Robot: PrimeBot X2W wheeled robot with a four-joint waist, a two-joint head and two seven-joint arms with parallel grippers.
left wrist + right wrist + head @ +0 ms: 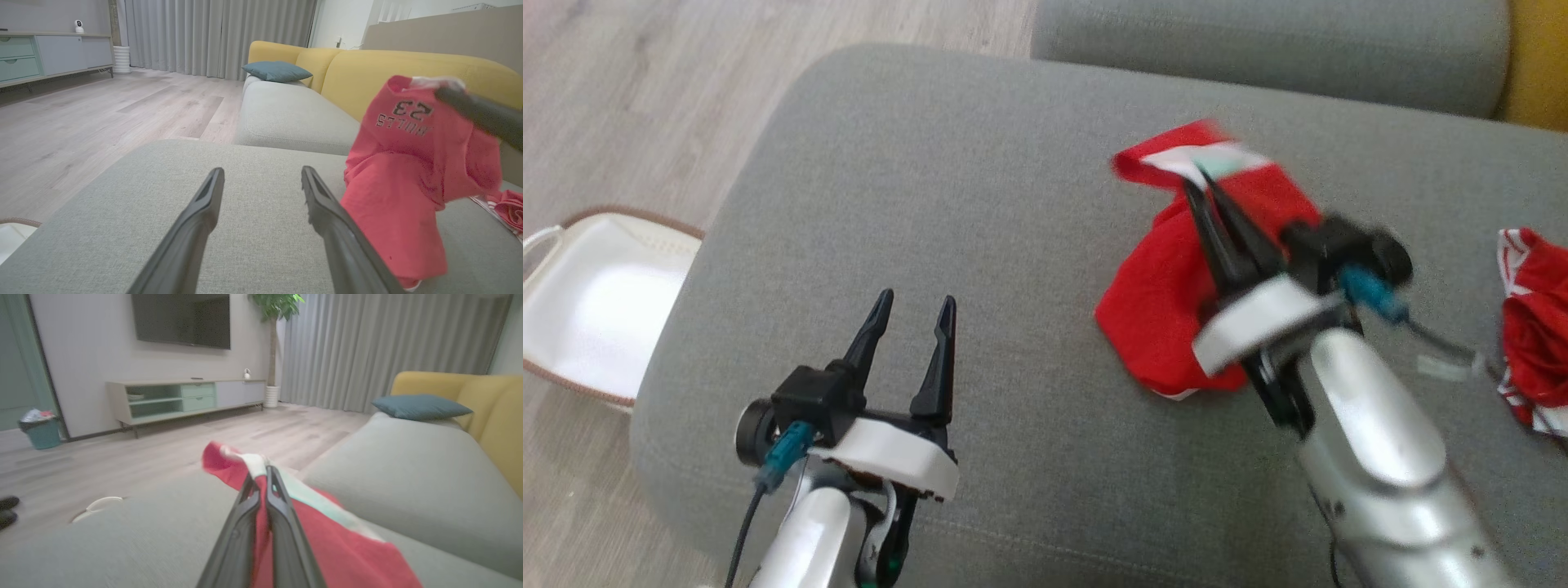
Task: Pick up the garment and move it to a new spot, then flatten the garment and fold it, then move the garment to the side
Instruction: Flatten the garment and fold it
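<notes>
The garment (pixel 1160 278) is a pair of red shorts with white and pale green trim, hanging crumpled above the grey sofa seat (pixel 980 204). My right gripper (pixel 1196 175) is shut on its white-trimmed upper edge and holds it lifted, blurred by motion. In the right wrist view that gripper (pixel 261 473) pinches the trim of the garment (pixel 327 539) between closed fingers. The left wrist view shows the garment (pixel 408 171) hanging at the right, with dark lettering upside down. My left gripper (pixel 913 309) stands open over bare cushion at the lower left, well apart from the cloth, fingers (pixel 204 212) spread.
A second red and white garment (pixel 1531 327) lies at the seat's right edge. A white basket (pixel 596 302) sits on the wood floor to the left. Behind are another grey cushion (pixel 1258 41), yellow backrests (pixel 367 69) and a teal pillow (pixel 276 71).
</notes>
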